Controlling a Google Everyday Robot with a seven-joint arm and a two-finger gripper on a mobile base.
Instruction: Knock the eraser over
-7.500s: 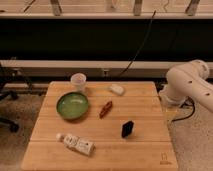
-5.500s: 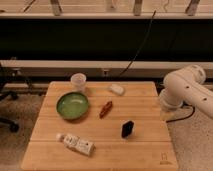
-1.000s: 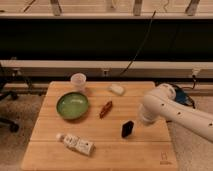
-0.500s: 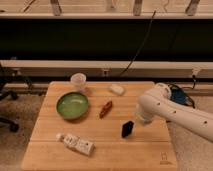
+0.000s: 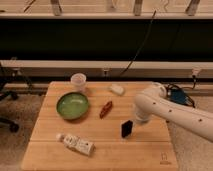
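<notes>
The eraser (image 5: 127, 128) is a small black block standing upright on the wooden table (image 5: 105, 157), right of centre. My white arm reaches in from the right. Its gripper (image 5: 139, 119) points down just right of the eraser and slightly behind it, very close to it. I cannot tell whether the two touch. The bulk of the arm hides most of the gripper.
A green bowl (image 5: 73, 105) sits at the left, with a clear cup (image 5: 78, 81) behind it. A reddish-brown item (image 5: 106, 109) lies left of the eraser. A small white lump (image 5: 117, 89) is at the back. A white labelled bottle (image 5: 76, 143) lies at the front left.
My arm has swung in from the table's right side and come leftward up to the eraser. The eraser still stands in the same place.
</notes>
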